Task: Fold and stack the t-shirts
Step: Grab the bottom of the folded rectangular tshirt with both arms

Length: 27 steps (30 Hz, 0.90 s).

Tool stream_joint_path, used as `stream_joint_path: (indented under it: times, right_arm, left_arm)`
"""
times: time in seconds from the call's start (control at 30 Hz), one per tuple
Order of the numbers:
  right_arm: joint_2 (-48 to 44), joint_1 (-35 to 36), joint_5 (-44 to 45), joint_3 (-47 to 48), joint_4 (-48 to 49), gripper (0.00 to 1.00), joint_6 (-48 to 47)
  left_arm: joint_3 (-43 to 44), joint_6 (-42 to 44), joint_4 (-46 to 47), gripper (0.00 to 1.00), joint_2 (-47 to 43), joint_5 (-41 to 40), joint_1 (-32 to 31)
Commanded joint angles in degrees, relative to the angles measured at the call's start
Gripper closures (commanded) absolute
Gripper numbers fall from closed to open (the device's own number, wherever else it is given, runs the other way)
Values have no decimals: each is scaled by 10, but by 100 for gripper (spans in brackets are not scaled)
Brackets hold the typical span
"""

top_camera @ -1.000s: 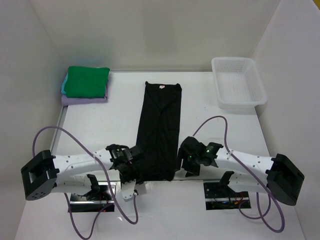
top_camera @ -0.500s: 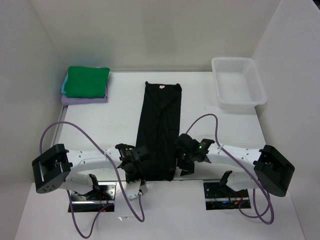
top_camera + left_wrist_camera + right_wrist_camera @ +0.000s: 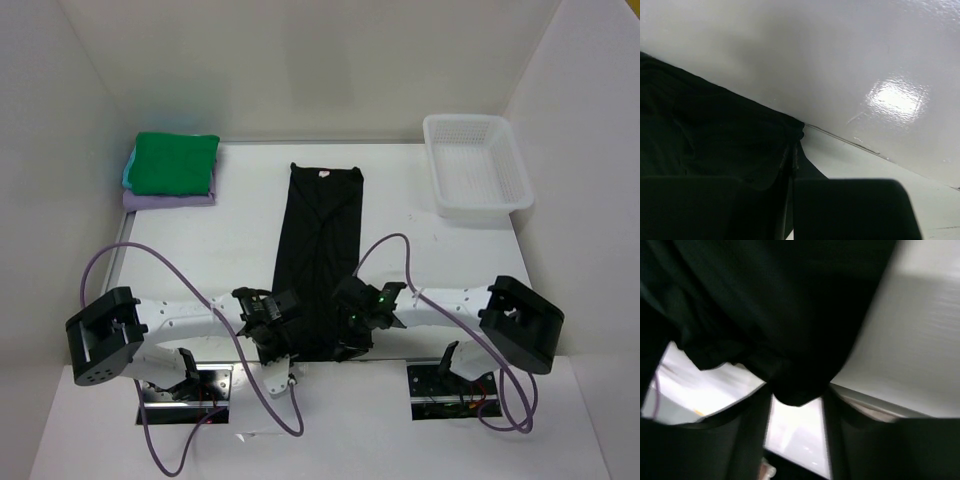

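Black shirt (image 3: 322, 250): lies flat on the table (image 3: 200, 250), folded lengthwise into a narrow strip. The strip runs from the far middle of the table toward the arm bases. The collar end points to the far side. The hem end lies near, between the two grippers.

Left gripper (image 3: 275, 348): positioned at the near left corner of the strip. In the left wrist view the two fingers stand almost together, with a thin edge of black cloth pinched in the slit between them. Jaws closed on the black shirt. Beyond the fingertips the cloth lies on the table with light wrinkles.

Right gripper (image 3: 347, 345): positioned at the near right corner of the strip. The right wrist view is blurred. The fingers stand apart, and a rounded fold of black cloth sits in the gap between them, with a bright surface visible below it. Jaws open around the cloth; whether the pads press on it cannot be determined.

Stack: located at the far left corner of the table.
- Green shirt (image 3: 177, 163): on top, folded square.
- Turquoise shirt (image 3: 127, 172): under it, only its left edge showing.
- Lavender shirt (image 3: 165, 200): at the bottom, its near edge showing.

Bin (image 3: 478, 165): white, at the far right corner, well apart from the black shirt
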Motion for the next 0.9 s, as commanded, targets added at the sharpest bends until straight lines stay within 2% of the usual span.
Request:
stream_joint_path:
  times: [0.0, 0.03, 0.07, 0.13, 0.17, 0.27, 0.5, 0.7, 0.87]
  right_arm:
    - [22, 16, -23, 21, 34, 63, 15]
    - [28, 16, -23, 21, 34, 73, 15]
    - [28, 16, -23, 26, 34, 88, 20]
    - [16, 16, -8, 26, 24, 98, 20]
    - [3, 16, -8, 26, 13, 100, 20]
    - [-20, 16, 6, 32, -13, 100, 25]
    - [-69, -12, 27, 65, -66, 100, -1]
    - [-73, -95, -1, 119, -94, 100, -77]
    - [-43, -205, -38, 155, -107, 100, -168]
  left_arm:
    - [9, -32, 12, 96, -1, 21, -3]
    - [15, -39, 12, 96, -1, 21, -3]
    - [15, -39, 12, 96, -1, 21, -3]
    - [15, -62, 24, 97, -7, 15, -3]
    - [15, -73, 24, 98, -13, 15, -3]
    - [20, -117, 33, 100, -19, 10, 7]
    - [87, -180, 11, 100, -24, 52, 120]
    - [149, -238, 4, 100, -18, 92, 219]
    - [183, -296, 59, 100, 10, 106, 286]
